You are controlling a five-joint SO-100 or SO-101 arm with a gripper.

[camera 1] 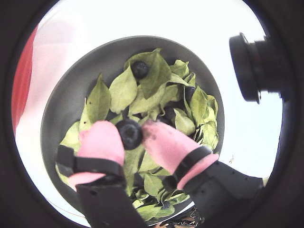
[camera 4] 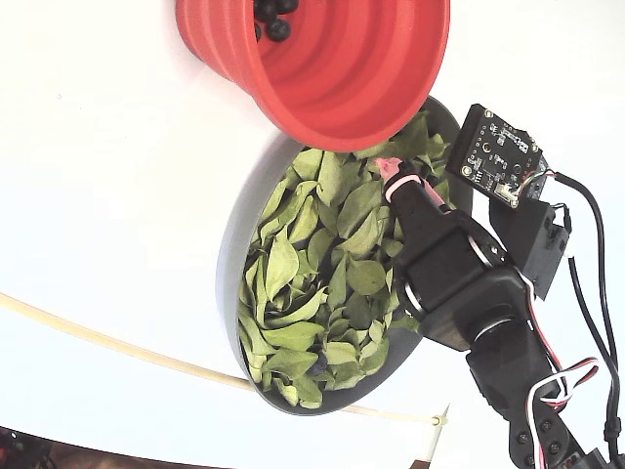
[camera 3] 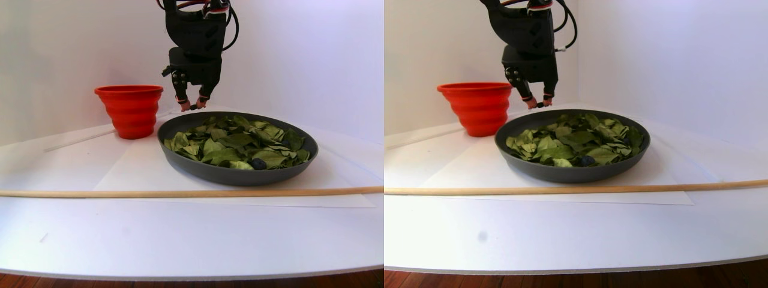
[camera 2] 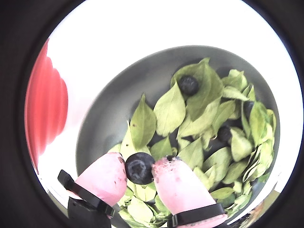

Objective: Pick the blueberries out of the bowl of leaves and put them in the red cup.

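Note:
My gripper (camera 1: pixel 130 134) has pink-padded fingers and is shut on one blueberry (camera 2: pixel 139 168). In the stereo pair view the gripper (camera 3: pixel 192 105) hangs a little above the far rim of the bowl (camera 3: pixel 198 167), close to the red cup (camera 3: pixel 129 111). The dark grey bowl (camera 1: pixel 71 90) holds a loose heap of green leaves (camera 1: pixel 122 90). Another blueberry (camera 1: pixel 140 69) lies on the leaves further in, and one more (camera 3: pixel 258 163) sits near the front rim. The fixed view shows a few blueberries (camera 4: pixel 270 16) inside the red cup (camera 4: pixel 342 68).
A thin wooden stick (camera 3: pixel 180 193) lies across the white table in front of the bowl. A camera module (camera 1: pixel 254 66) juts out on the right of a wrist view. White walls stand behind the cup and bowl.

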